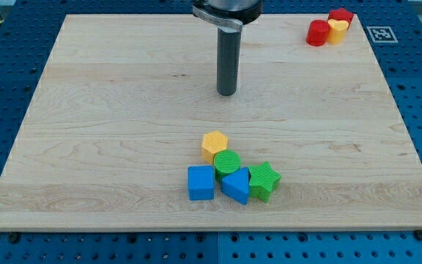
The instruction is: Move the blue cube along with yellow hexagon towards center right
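The blue cube (201, 182) lies near the view's bottom centre of the wooden board (86, 147). The yellow hexagon (215, 145) lies just above and to the right of it, touching a green cylinder (227, 164). My tip (227, 92) stands on the board well above this cluster, roughly 70 pixels above the yellow hexagon, touching no block.
A blue triangular block (236, 185) and a green star (264, 180) sit right of the blue cube, packed against the green cylinder. At the view's top right corner are a red cylinder (317, 33), a yellow heart (336, 31) and a red block (341, 15).
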